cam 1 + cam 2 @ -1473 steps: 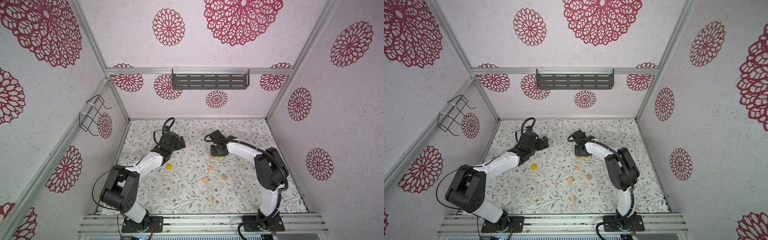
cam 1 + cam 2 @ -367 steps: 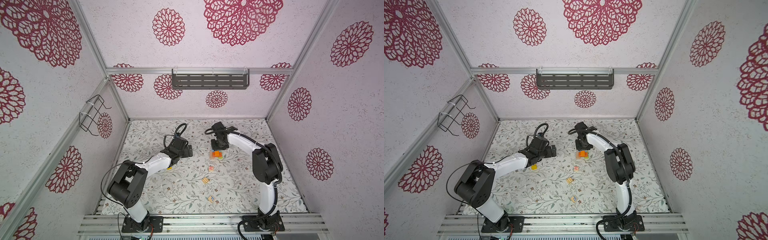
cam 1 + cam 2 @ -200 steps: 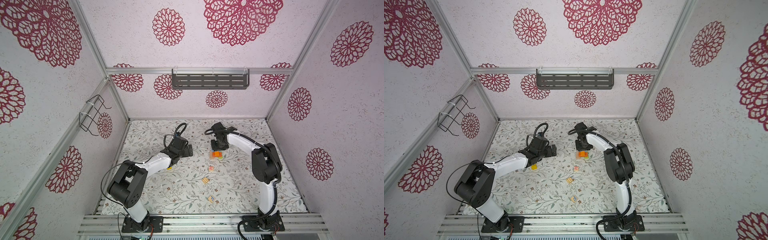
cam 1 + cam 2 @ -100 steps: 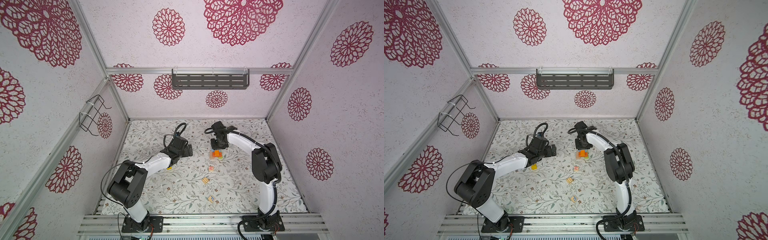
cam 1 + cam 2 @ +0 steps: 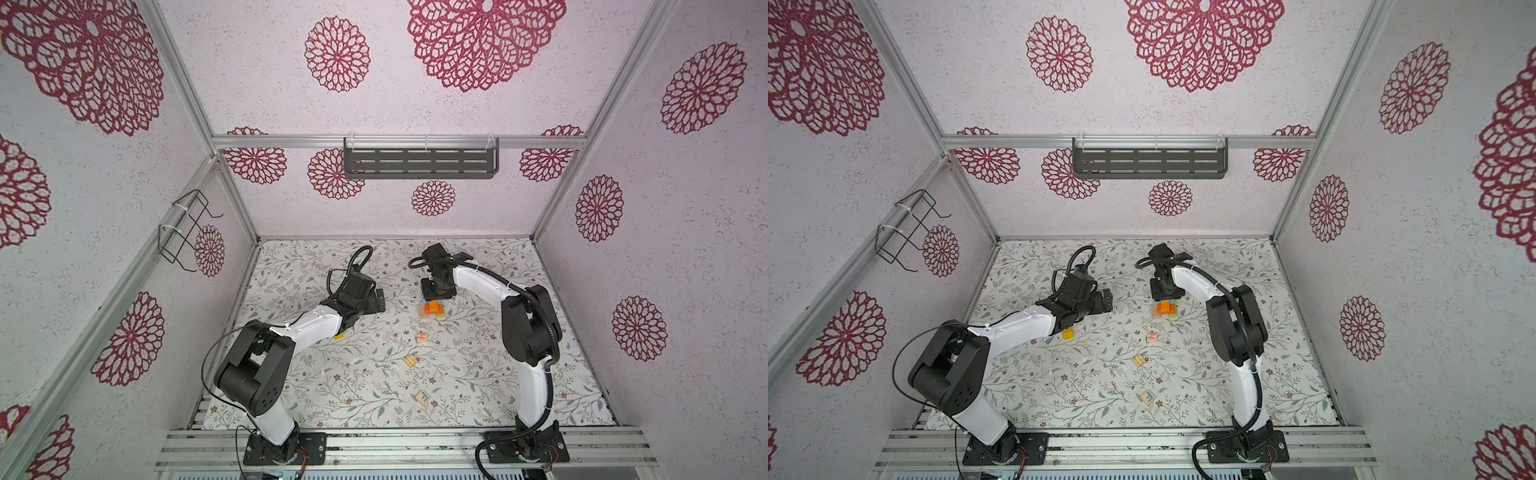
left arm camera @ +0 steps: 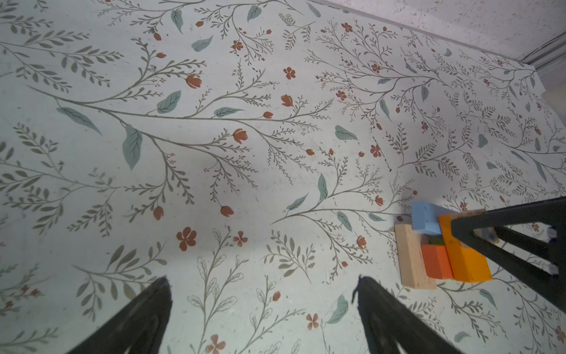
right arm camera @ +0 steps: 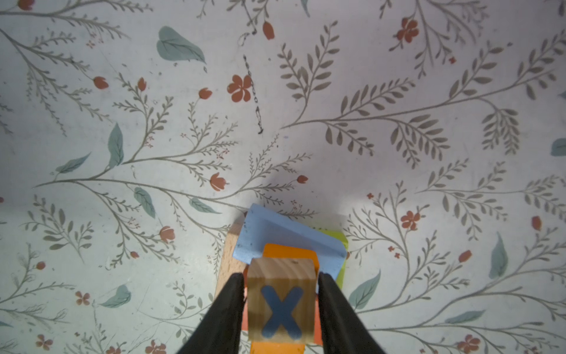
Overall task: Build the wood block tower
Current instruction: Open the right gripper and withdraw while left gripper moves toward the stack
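Note:
The tower (image 5: pixel 433 309) (image 5: pixel 1166 309) stands mid-table: a tan bar (image 7: pixel 229 254) and a lime bar (image 7: pixel 338 237) at the base, a blue block (image 7: pixel 275 233) and an orange block (image 7: pixel 288 251) above. A natural cube with a blue X (image 7: pixel 281 300) rests on the orange block. My right gripper (image 7: pixel 281 275) (image 5: pixel 436 296) straddles that cube, its fingers a sliver off both sides. My left gripper (image 6: pixel 263 279) (image 5: pixel 380 299) hangs wide open and empty over bare mat, left of the tower (image 6: pixel 441 251).
A yellow cube (image 5: pixel 1068 333) lies beside the left forearm. Three loose letter cubes (image 5: pixel 422 337) (image 5: pixel 411 361) (image 5: pixel 424 397) lie nearer the front. A dark shelf (image 5: pixel 419 163) hangs on the back wall and a wire rack (image 5: pixel 183 228) on the left wall.
The right gripper's fingers have parted slightly from the X cube, which now sits on the tower. The left arm has moved lower and sideways.

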You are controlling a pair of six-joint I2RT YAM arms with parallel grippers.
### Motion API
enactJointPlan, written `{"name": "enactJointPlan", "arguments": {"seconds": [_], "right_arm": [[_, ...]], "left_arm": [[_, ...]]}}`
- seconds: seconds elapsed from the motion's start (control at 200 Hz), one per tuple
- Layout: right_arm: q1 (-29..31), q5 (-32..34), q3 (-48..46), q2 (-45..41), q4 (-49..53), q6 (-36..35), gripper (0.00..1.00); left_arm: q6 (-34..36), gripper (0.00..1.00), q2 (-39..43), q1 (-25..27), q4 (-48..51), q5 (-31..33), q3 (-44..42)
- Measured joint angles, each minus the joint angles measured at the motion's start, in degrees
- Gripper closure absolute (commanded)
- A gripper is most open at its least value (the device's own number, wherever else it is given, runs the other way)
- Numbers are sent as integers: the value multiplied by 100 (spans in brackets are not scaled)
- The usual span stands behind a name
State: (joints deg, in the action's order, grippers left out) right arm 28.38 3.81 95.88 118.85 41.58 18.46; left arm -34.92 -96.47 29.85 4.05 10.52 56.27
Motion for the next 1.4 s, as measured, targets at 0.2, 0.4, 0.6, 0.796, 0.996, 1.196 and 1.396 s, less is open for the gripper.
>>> {"name": "enactJointPlan", "arguments": {"seconds": [0.2, 0.4, 0.6, 0.796, 0.996, 1.196, 1.396], "right_arm": [[-2, 0, 0, 0, 0, -9, 39], [0, 39, -243, -181, -138, -48, 35], [-52, 87, -1244, -1241, -590, -48, 32], [-317, 70, -2667, -2734, -1451, -22, 25], [-892, -114, -4454, -4002, -2618, 232, 17], [-1373, -245, -5814, -4865, -3526, 662, 1], [-1628, -225, -6710, -5574, -4411, 1012, 1]], "left_arm": [[2, 2, 13, 0, 20, -92, 0], [31, 8, 214, 63, 264, -151, 7], [227, 19, 358, 522, 988, -13, 341], [339, 20, 422, 1047, 1685, 37, 748], [304, 19, 400, 1427, 2391, 330, 1117], [76, 22, -13, 1729, 2780, 501, 1620], [-219, 22, -769, 1928, 3091, 562, 2085]]}}
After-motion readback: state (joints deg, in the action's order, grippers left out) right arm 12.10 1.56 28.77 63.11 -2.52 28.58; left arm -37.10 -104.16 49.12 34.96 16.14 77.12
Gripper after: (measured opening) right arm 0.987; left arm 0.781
